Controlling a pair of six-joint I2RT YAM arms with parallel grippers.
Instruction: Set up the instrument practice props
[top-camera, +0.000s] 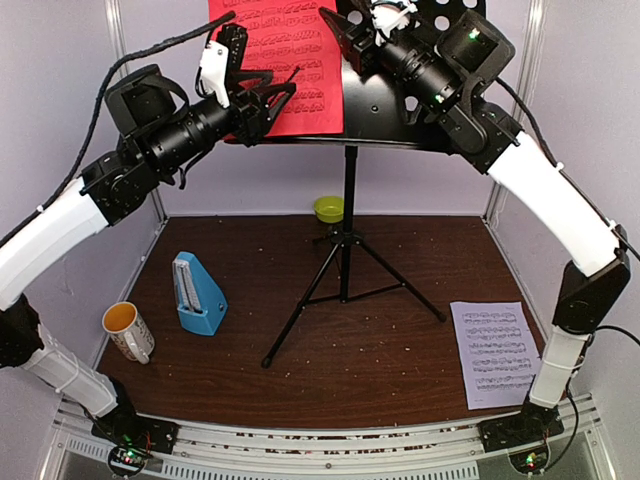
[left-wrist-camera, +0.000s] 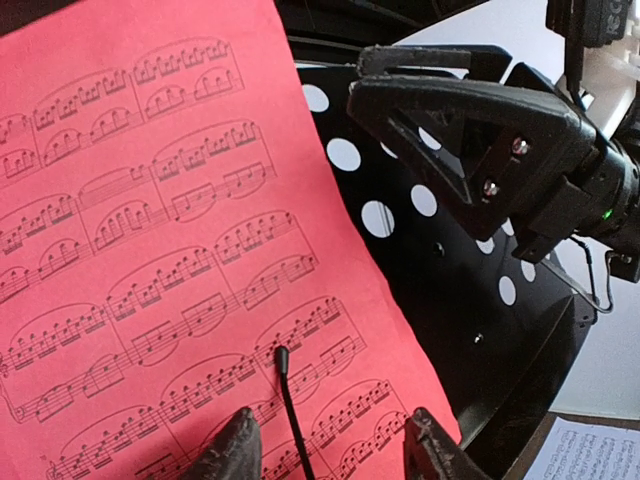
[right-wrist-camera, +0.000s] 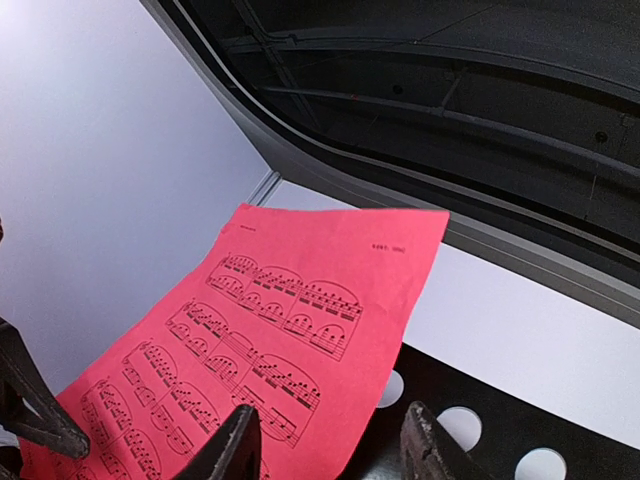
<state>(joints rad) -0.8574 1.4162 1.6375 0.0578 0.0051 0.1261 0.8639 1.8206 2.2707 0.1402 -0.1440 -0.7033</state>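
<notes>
**Operator:** Status?

**Arm:** The red sheet (top-camera: 285, 60) rests on the stand (top-camera: 347, 200), top centre. On my left gripper (left-wrist-camera: 333, 445) and right gripper (right-wrist-camera: 330, 445) the jaws are parted, holding nothing.

**Operator:** Remaining?

**Arm:** The white sheet (top-camera: 495, 350) lies lower right on the table (top-camera: 380, 350). The metronome (top-camera: 197, 295), lower left, probably needs placing.

Red sheet (top-camera: 290, 60) w/ black notes up top on my black stand (top-camera: 375, 105), white-dot hole pattern. Blue metronome (top-camera: 198, 295) lower left, white sheet (top-camera: 497, 352) lower right, dark brown table (top-camera: 400, 380).
</notes>
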